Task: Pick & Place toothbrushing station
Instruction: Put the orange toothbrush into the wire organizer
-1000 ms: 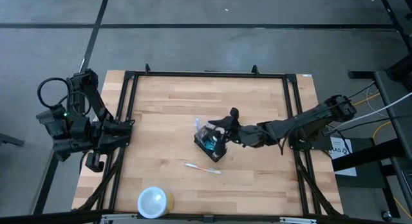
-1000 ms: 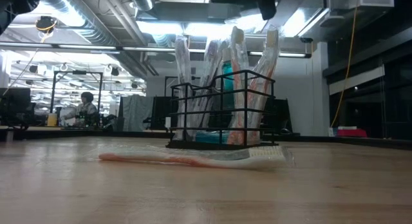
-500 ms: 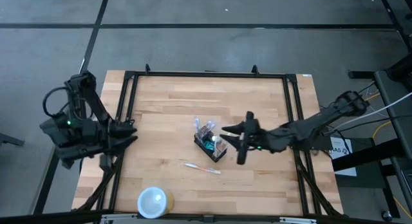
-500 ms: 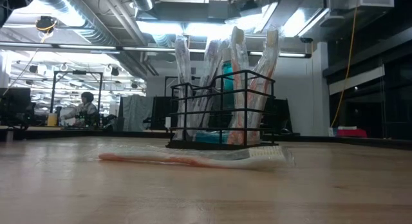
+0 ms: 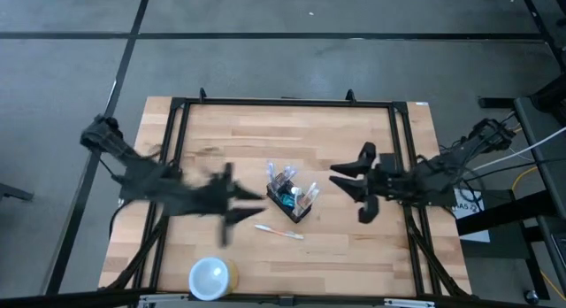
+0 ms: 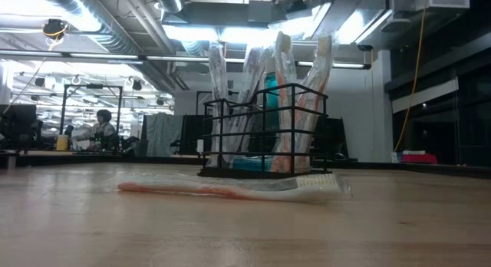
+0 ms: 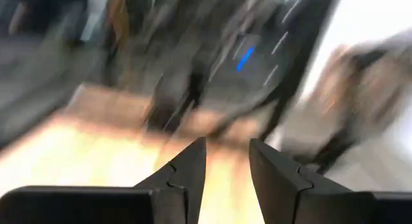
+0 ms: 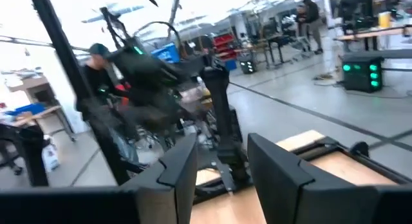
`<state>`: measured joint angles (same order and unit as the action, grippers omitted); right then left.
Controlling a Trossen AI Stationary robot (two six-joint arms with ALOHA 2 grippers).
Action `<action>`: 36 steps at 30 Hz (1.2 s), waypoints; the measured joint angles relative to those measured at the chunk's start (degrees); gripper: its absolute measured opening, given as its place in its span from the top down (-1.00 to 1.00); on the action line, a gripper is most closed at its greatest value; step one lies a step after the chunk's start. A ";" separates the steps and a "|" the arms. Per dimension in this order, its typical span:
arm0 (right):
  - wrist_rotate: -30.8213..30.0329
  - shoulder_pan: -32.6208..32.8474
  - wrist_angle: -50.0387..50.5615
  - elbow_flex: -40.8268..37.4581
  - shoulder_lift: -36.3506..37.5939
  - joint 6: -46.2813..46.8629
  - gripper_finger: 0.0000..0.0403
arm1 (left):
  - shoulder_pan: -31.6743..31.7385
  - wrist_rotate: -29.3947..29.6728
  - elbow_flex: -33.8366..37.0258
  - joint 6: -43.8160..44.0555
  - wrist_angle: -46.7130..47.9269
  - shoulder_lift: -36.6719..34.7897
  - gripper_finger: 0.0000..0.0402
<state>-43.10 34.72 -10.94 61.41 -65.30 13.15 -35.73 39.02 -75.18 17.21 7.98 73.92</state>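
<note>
The toothbrushing station (image 5: 291,198), a small black wire caddy holding several wrapped toothbrushes and a teal item, stands on its base near the table's middle; the low view shows it upright (image 6: 265,133). My left gripper (image 5: 250,202) hovers just left of it, blurred, open, with nothing between its fingers (image 7: 226,147). To the station's right my right gripper (image 5: 336,178) hangs in the air, open and holding nothing (image 8: 222,143). Neither gripper shows in the low view.
A wrapped toothbrush (image 5: 279,230) lies flat on the wood just in front of the station (image 6: 230,189). A round white cup (image 5: 210,277) stands at the near left edge. Black frame rails (image 5: 177,149) run along the table's sides. A person (image 6: 102,125) sits far behind the table.
My right gripper has drawn back from the station toward the table's right edge and risen. My left gripper has swung fast from the table's left edge toward the station. The station and the loose toothbrush have kept still.
</note>
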 joint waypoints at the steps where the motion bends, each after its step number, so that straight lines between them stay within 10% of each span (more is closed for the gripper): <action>1: 0.04 0.57 0.05 0.00 0.76 -0.48 0.31 | 2.79 -2.03 -2.00 4.40 7.46 1.80 0.44; 7: 0.44 5.73 1.33 0.00 4.39 -3.10 0.31 | 10.53 -13.11 -7.50 14.31 26.82 12.93 0.44; 18: -8.12 17.80 2.43 0.00 5.47 -5.09 0.31 | 8.81 -21.13 -8.15 24.53 33.10 25.65 0.43; 36: -11.53 25.52 -9.53 0.00 5.42 -12.77 0.31 | 8.08 -23.01 -3.48 23.38 42.00 35.94 0.43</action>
<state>-54.63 60.24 -20.47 61.41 -59.88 0.37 -27.65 16.01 -78.66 40.58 49.98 109.85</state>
